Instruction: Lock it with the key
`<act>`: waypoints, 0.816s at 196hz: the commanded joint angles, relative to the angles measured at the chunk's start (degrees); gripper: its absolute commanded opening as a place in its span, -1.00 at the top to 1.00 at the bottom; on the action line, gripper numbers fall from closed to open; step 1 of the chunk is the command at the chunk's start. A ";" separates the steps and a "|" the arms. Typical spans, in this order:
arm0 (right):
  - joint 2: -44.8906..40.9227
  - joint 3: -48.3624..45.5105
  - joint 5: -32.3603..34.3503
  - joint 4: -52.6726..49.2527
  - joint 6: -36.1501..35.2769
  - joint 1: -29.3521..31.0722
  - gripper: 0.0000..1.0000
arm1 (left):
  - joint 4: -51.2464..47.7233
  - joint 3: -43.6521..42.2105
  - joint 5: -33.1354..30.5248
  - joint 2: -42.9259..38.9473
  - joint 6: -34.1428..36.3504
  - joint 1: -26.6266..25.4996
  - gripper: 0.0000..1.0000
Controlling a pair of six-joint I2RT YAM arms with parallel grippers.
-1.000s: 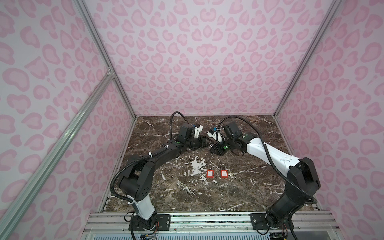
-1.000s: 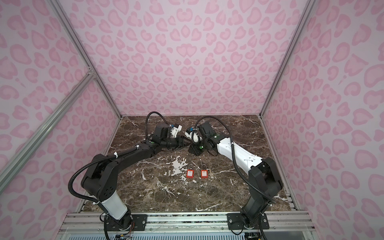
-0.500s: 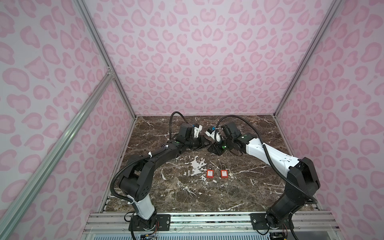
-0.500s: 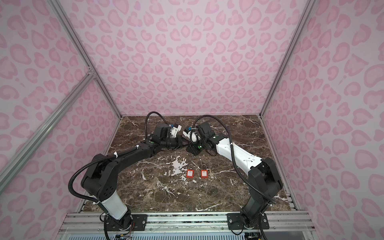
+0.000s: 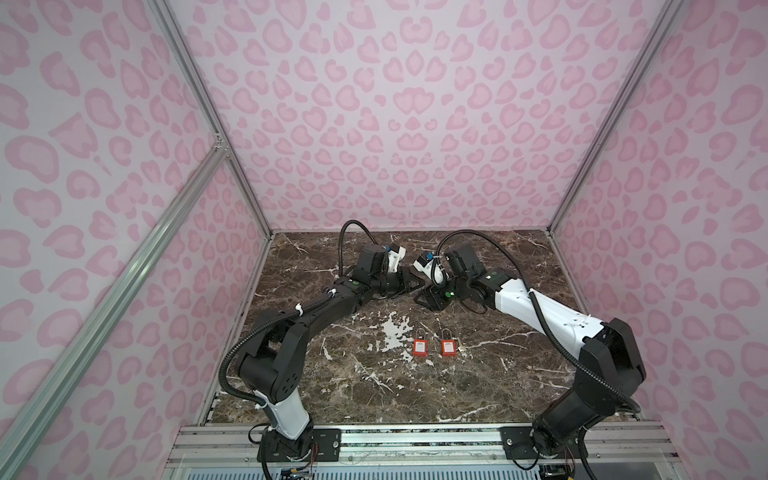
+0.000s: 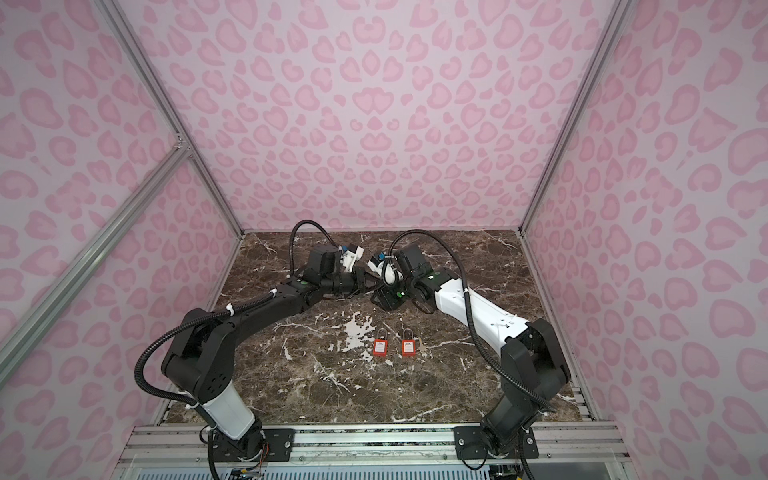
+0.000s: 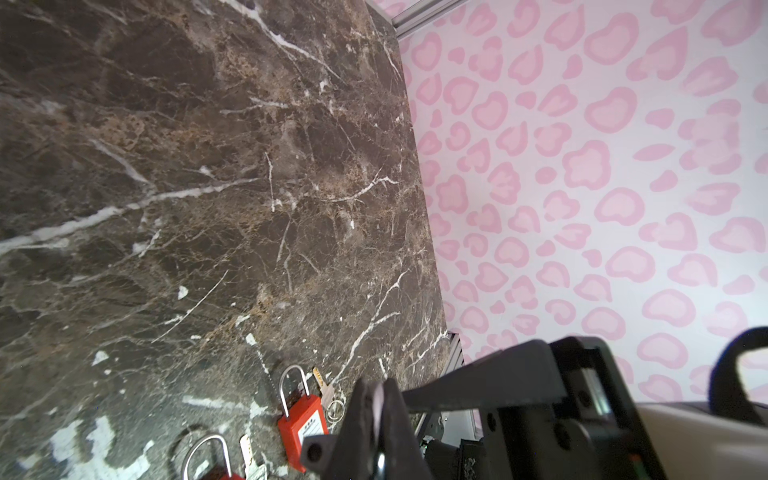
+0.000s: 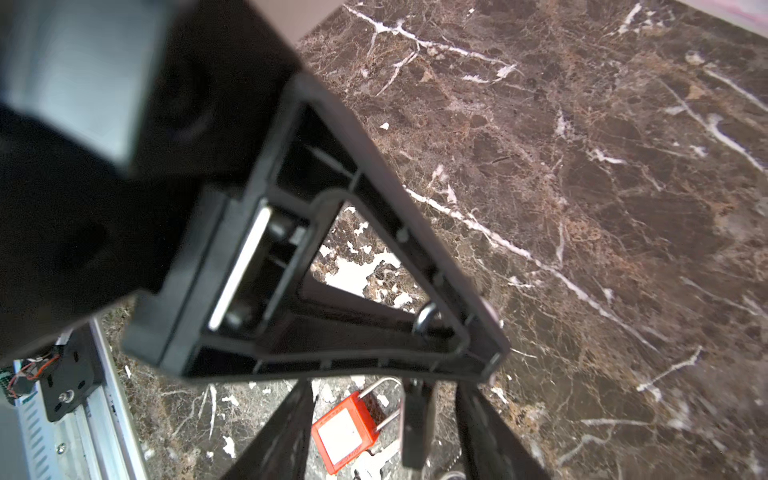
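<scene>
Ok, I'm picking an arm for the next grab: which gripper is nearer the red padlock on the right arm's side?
Right, narrowly. The right gripper hangs behind that padlock, pointing down toward it; the left gripper is alongside, slightly farther back and left.

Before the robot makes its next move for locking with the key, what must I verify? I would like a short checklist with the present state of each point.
1. Left claw shut: ok.
2. Key gripped in the left claw: cannot tell; only a pale sliver shows between its fingers.
3. Right claw open: ok; its fingers stand apart.
4. Red padlocks lying on the marble table, away from both claws: ok.
5. Key inserted in a padlock: not ok; the keys lie beside the padlocks.
</scene>
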 commanded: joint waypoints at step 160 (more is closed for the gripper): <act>-16.39 -21.14 -5.96 49.91 -4.47 -3.92 -0.16 | 9.71 5.41 -1.77 -11.46 -15.55 3.90 0.92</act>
